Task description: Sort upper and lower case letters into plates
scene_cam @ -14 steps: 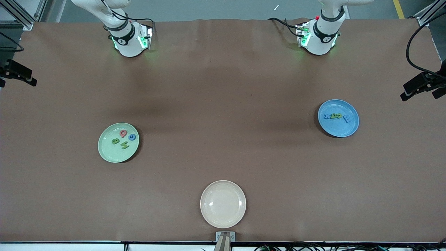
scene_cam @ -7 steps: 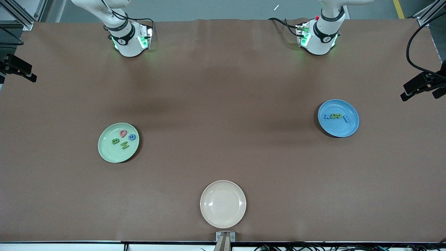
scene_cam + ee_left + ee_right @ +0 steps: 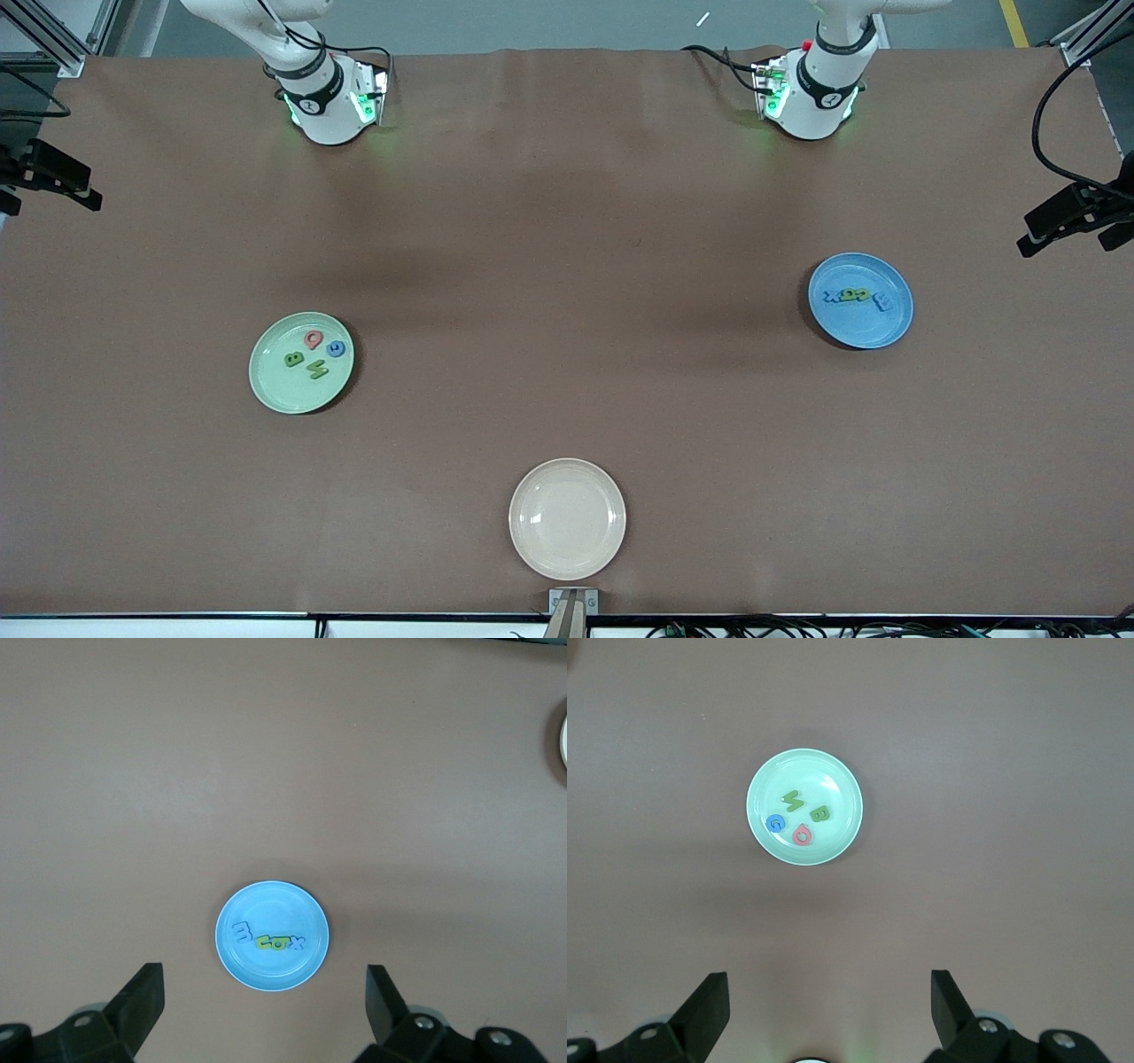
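The pale green plate [image 3: 270, 377] lies toward the right arm's end of the table and holds several letters: a pink-red one [image 3: 313, 338], a blue one [image 3: 336, 348] and two green ones [image 3: 294, 359]. The blue plate [image 3: 864, 328] lies toward the left arm's end and holds a row of blue and green letters [image 3: 852, 296]. My left gripper [image 3: 263, 974] is open and empty, high over the blue plate [image 3: 273, 966]. My right gripper [image 3: 828, 979] is open and empty, high over the table near its base, with the green plate [image 3: 833, 788] in view. Both grippers show in the front view.
A cream-beige plate [image 3: 567, 518] lies empty near the front camera's edge of the table, midway between the arms. Its rim shows in the left wrist view [image 3: 563, 735]. My black grippers hang over both ends of the table [image 3: 1067, 217].
The plates and letters have not moved. My right gripper has shifted slightly.
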`<control>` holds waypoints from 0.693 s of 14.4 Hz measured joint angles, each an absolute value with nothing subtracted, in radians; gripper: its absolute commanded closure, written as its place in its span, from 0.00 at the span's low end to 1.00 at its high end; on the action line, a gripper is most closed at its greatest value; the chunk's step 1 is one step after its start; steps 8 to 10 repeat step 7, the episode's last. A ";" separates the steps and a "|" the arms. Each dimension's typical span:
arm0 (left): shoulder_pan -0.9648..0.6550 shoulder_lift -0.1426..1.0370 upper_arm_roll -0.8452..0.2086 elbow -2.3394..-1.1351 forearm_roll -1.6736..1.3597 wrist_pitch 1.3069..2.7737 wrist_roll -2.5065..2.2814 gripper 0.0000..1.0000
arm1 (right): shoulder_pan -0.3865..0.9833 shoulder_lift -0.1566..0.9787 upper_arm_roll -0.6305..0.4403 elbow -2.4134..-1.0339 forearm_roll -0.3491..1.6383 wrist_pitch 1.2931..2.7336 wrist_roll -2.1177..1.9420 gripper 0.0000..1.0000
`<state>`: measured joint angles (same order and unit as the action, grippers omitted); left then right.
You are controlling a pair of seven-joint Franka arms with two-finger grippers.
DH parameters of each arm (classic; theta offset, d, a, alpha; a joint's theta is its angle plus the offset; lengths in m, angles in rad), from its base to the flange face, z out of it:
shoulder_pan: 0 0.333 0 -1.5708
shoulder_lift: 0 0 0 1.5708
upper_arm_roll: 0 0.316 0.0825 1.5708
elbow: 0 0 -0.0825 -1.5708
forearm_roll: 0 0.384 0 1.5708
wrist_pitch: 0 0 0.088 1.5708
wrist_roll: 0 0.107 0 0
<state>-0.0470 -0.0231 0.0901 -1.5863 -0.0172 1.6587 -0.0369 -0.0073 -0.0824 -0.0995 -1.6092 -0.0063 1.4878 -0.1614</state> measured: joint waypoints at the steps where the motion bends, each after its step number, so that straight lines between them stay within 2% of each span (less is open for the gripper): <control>1: -0.047 -0.023 0.090 -1.586 -0.017 1.659 -0.037 0.00 | -0.007 -0.082 -0.100 -1.612 -0.006 1.488 -0.161 0.00; 10: -0.047 -0.023 0.090 -1.586 -0.017 1.659 -0.037 0.00 | -0.008 -0.082 -0.102 -1.623 -0.006 1.486 -0.161 0.00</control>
